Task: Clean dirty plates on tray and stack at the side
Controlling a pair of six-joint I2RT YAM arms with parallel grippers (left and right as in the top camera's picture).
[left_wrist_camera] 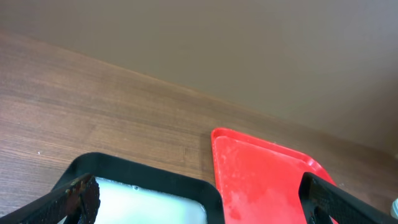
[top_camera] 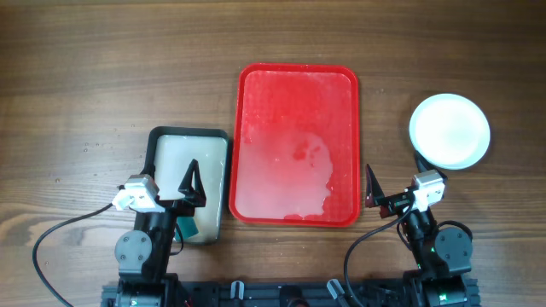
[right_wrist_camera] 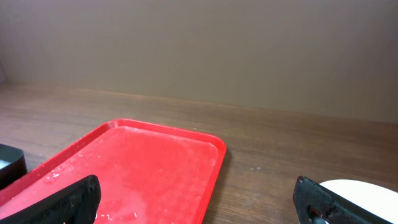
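The red tray (top_camera: 299, 94) lies mid-table with no plate on it, only a pale wet film and small red smears. It also shows in the left wrist view (left_wrist_camera: 261, 180) and the right wrist view (right_wrist_camera: 143, 168). A round white plate (top_camera: 450, 130) sits on the table right of the tray and shows in the right wrist view (right_wrist_camera: 367, 193). I cannot tell whether other plates lie under it; no light blue plate shows. My left gripper (top_camera: 192, 182) (left_wrist_camera: 199, 199) is open and empty over the pan. My right gripper (top_camera: 372, 188) (right_wrist_camera: 196, 199) is open and empty beside the tray's near right corner.
A dark-rimmed metal pan (top_camera: 188, 134) with pale liquid stands left of the tray, its rim in the left wrist view (left_wrist_camera: 143, 180). A small teal object (top_camera: 186, 228) lies at its near end. Bare wood table lies beyond the tray and at the far left.
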